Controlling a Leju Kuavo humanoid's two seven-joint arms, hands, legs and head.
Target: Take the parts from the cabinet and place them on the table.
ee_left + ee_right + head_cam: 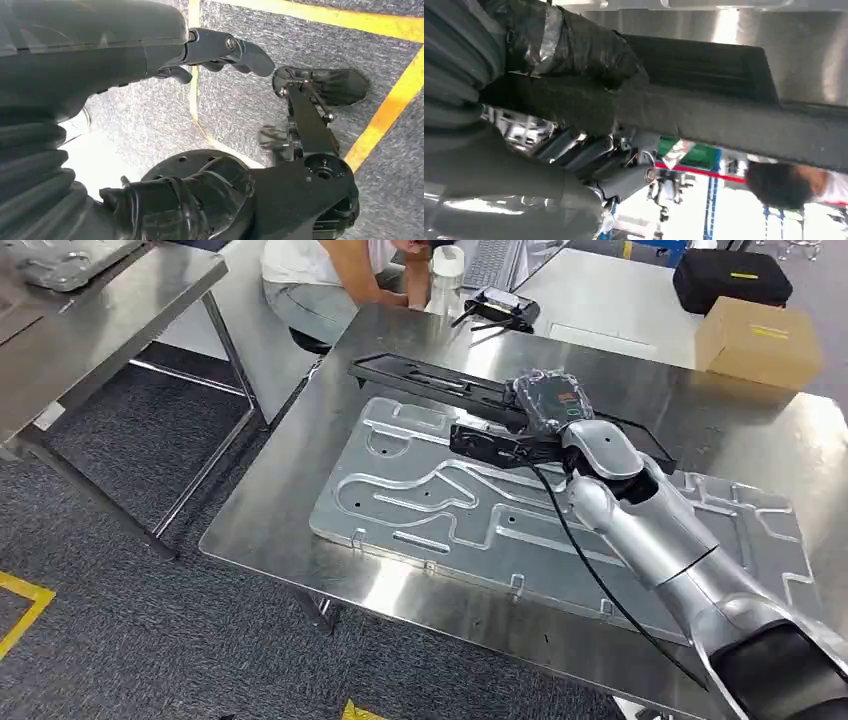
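Gripping that long black frame (430, 380) near its middle over the bench (290, 500), the right hand (520, 435) could let it tip and scrape the metal plate (430, 500); left hand (220, 50) dangles empty, fingers loosely curled

Layout from the head view: a counter (280, 500) carries a large grooved plate (440, 510) on its near half. A long flat part (420, 375) lies just beyond the plate's far edge, with the right hand (530, 420) holding it near its middle. Far right stand a box (758, 340) and, behind it, a case (730, 278). A person (330, 280) sits at the far side; a second table (90, 330) stands left.
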